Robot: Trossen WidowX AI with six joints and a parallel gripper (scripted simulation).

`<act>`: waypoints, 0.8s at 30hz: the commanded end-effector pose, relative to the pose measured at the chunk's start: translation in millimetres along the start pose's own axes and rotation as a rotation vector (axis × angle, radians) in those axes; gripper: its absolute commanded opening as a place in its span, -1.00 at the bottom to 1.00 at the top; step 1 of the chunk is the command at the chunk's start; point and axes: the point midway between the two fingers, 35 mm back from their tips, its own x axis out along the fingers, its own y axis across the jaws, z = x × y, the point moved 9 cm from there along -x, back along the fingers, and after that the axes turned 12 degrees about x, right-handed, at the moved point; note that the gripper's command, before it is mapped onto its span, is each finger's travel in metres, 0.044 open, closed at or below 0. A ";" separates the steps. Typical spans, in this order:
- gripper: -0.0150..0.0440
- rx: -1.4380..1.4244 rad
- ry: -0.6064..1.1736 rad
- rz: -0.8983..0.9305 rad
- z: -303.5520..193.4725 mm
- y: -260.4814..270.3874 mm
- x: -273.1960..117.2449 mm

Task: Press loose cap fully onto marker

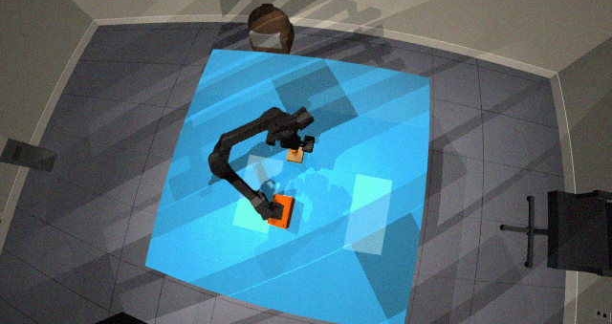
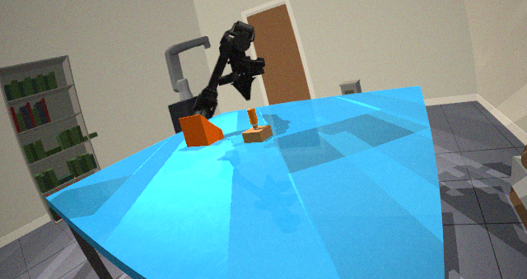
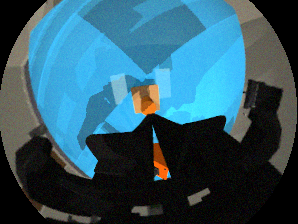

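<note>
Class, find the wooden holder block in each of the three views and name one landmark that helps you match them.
Top: holder block sits mid-table, partly under the shut end effector.
Exterior: it is on the far part of the table, holding the upright orange marker.
Wrist: just above centre, beyond the dark fingertips.
Shared landmark: the blue table.

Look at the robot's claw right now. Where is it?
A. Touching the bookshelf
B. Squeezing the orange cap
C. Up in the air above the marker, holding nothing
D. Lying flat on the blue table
C: in the exterior view the gripper hangs shut and empty in the air above the cap, which sits on the marker standing in the holder block.
</note>
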 end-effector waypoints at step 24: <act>-0.49 -0.018 0.000 0.003 -0.1 0.2 32.0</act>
